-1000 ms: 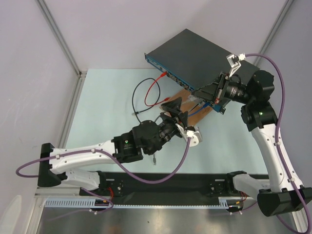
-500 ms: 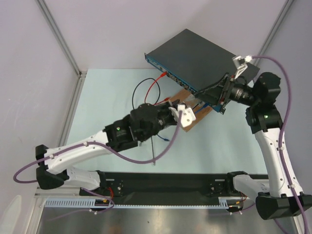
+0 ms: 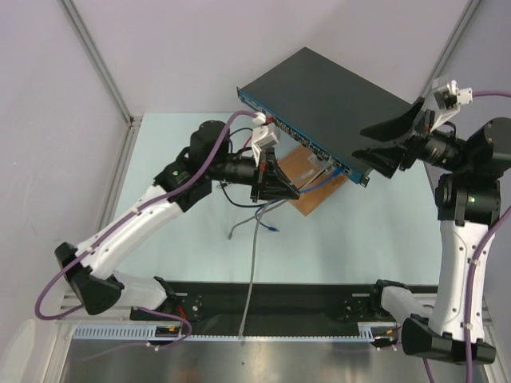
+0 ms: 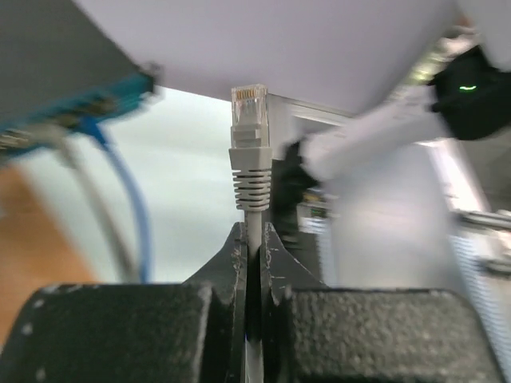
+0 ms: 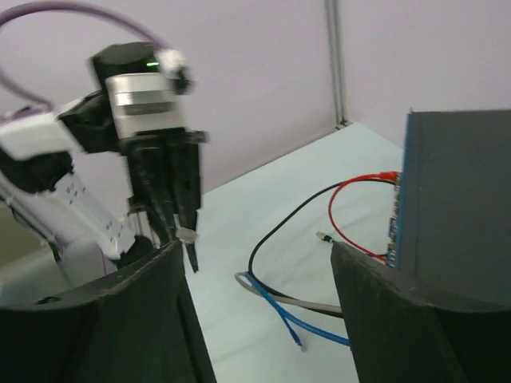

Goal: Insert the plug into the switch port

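Near the switch [image 3: 327, 100], left claw [image 4: 254, 239] clamps the cable [image 4: 254, 217] under the plug [image 4: 249, 120]; right claw [image 5: 254, 251] gapes wide.

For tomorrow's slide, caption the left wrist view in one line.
Left gripper shut on the grey cable just below its clear plug, with the switch blurred at upper left.

Wooden board [image 3: 308, 196] (brown), red wire [image 5: 343, 188] and black wire [image 5: 251, 259] lie on the table [image 3: 363, 235].
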You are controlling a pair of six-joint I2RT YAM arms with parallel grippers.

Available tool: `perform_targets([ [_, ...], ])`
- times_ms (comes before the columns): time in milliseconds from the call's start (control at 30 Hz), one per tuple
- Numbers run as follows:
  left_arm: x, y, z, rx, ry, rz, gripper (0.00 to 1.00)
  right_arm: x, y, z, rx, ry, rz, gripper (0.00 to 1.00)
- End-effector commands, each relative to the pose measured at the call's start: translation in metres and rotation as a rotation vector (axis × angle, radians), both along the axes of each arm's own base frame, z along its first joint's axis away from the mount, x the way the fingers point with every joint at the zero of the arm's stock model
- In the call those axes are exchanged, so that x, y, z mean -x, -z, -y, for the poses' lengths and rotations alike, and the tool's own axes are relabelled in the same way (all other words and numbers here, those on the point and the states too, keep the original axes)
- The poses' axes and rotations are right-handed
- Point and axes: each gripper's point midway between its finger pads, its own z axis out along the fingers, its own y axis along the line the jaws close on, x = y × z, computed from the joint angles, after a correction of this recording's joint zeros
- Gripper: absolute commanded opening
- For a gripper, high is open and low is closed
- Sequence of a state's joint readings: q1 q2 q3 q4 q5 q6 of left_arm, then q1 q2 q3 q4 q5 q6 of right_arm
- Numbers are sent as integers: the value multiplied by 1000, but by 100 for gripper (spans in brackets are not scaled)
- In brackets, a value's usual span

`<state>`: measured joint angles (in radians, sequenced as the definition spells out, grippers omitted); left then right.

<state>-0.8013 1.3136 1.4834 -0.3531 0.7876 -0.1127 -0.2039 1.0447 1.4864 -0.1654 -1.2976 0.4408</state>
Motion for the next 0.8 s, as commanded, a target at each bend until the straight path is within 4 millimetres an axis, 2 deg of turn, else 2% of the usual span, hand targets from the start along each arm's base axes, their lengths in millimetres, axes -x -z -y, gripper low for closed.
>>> perform_targets([
  [0,52,-13,-2,61,337,-284,0,42,2,-21,74,-130,122,77],
  [67,54,-13,0,64,379,-323,0,47,10,-29,102,-140,151,72],
  [100,54,-14,1,71,390,-326,0,59,9,-36,117,-168,196,68],
  [133,55,-14,1,69,405,-335,0,57,14,-36,129,-144,188,66],
  [200,57,-11,3,62,435,-361,0,65,18,-42,179,-169,292,61],
  [233,58,-10,4,60,448,-366,0,71,24,-45,195,-184,273,60],
  [267,59,-11,5,59,459,-367,0,71,26,-45,233,-189,343,59],
  [433,66,-1,7,30,512,-404,0,78,38,-48,271,-221,344,59],
  [567,69,-1,9,27,534,-412,0,82,44,-52,276,-248,334,58],
  [767,66,3,14,19,536,-433,0,83,48,-61,256,-293,268,57],
])
